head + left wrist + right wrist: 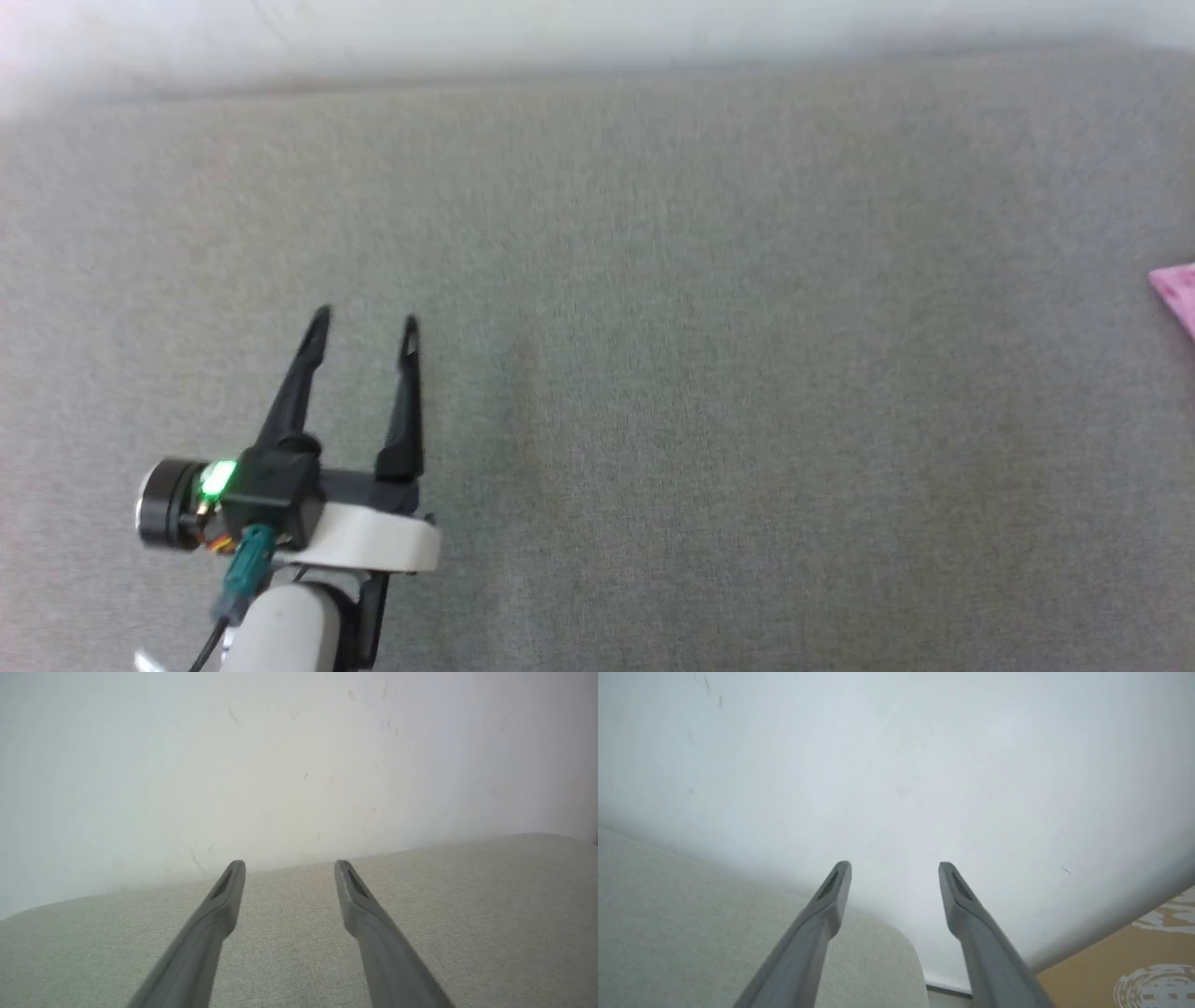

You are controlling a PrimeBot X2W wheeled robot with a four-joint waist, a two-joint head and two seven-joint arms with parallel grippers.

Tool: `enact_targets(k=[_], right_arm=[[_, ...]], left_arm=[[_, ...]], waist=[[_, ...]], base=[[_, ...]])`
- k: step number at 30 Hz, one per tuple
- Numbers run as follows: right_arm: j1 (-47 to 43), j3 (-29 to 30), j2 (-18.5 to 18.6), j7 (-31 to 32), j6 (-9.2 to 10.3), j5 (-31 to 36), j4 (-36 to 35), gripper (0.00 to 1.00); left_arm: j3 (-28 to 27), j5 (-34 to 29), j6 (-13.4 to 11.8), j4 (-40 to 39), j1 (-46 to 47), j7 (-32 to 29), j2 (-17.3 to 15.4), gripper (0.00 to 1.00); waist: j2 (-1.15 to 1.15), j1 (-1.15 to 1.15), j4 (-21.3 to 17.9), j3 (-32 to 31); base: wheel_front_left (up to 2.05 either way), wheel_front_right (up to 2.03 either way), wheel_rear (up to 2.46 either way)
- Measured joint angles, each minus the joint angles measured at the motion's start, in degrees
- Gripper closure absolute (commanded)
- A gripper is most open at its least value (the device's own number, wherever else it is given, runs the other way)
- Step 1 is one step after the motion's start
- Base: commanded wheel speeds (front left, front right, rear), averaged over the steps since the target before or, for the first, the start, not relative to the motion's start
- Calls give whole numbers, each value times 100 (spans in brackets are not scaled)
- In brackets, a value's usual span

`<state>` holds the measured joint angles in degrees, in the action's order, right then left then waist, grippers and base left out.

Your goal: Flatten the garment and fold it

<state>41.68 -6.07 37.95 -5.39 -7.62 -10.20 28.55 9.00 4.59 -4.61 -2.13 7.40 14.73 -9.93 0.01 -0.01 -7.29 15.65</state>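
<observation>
One garment [1178, 291], a pink corner at the head view's right edge. One grey cloth surface [672, 392]. One pale wall [280, 765]. Two grippers, the left gripper [366, 319] and the right gripper [895, 867], each with two dark fingers [297, 383]. One green light [217, 479]. One tan floor patch [1101, 975].

Head view: high, angled down onto the grey cloth surface [709, 392], wall [597, 28] at top.
Left wrist view: low, close over the surface, facing the wall along the left gripper [289, 863].
Right wrist view: along the right gripper [895, 863], facing the wall past the surface's corner, floor [1101, 975] at lower right.
Shared: surface, wall.
</observation>
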Motion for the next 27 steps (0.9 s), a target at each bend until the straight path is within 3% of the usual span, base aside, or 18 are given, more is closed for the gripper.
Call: enact_targets(k=[3, 4, 7, 12, 16, 21, 27], right_arm=[[-226, 213, -327, -115, 0, -32, -366, 0], [-539, 620, -778, -240, 1, -100, -697, 0], [-1165, 1109, -1461, -390, 1, -30, -1180, 0], [-2343, 1381, -2477, -546, 2, 208, -1960, 0], [-3105, 1380, -3012, -653, 2, 519, -2365, 0], [-3798, 1368, -3412, -782, 1, 621, -2635, 0], [-4109, 1248, -3473, -851, 1, 638, -2609, 0]], left_arm=[[-103, 20, -9, -22, -124, 0, 15, 0], [-158, 21, -19, -58, -241, 0, 25, 0], [-200, -13, -60, -98, -375, 0, 45, 0], [-186, -109, -125, -131, -544, 0, 127, 0], [-125, -145, -122, -110, -728, 0, 155, 0], [-111, -135, -121, -69, -861, 0, 233, 0], [-98, -99, -89, 62, -969, 0, 254, 0]], waist=[[0, 0, 20, -193], [0, 0, 46, -369], [0, -1, 100, -593], [0, 0, 275, -815], [0, 0, 439, -923], [0, 0, 588, -1051], [-1, 1, 682, -1143]], base=[[0, 0, 0], [0, 0, 0], [0, 0, 0], [0, 0, 0], [0, 0, 0], [0, 0, 0], [0, 0, 0]])
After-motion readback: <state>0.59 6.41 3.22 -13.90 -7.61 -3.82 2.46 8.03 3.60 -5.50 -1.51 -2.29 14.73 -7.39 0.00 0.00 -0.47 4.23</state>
